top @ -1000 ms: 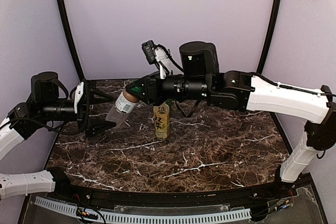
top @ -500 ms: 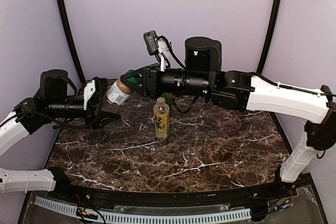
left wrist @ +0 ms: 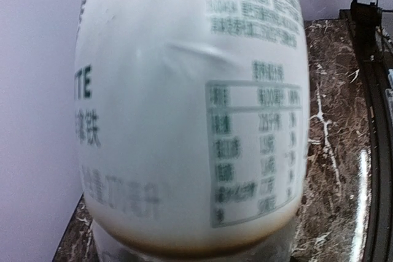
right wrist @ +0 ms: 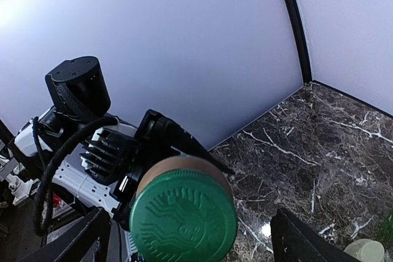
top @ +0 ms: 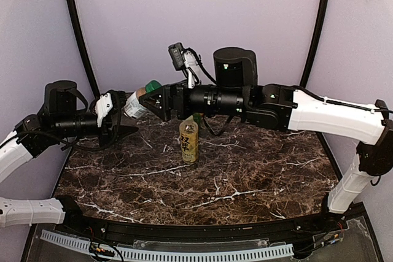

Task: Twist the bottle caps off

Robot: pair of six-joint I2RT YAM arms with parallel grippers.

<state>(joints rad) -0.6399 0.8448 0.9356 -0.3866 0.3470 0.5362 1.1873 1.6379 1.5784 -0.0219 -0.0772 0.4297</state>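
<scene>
An empty clear bottle with a white label (top: 136,105) hangs tilted in the air at the back left, its green cap (top: 151,85) pointing toward the right arm. My left gripper (top: 124,115) is shut on its body, and the label (left wrist: 184,108) fills the left wrist view, hiding the fingers. My right gripper (top: 157,98) stands open around the cap (right wrist: 184,216), its fingers (right wrist: 304,237) clear of it on both sides. The tall yellow bottle (top: 188,141) stands upright and capped mid-table.
A bit of a green bottle (top: 196,116) shows behind the yellow one, under the right arm. The yellow bottle's cap (right wrist: 365,251) sits at the right wrist view's lower right corner. Dark marble table (top: 245,176) ends at purple walls and black corner posts.
The right gripper, earlier shut on the green cap, has opened. The left gripper has closed on the bottle's body. The bottle has moved up and to the left.
</scene>
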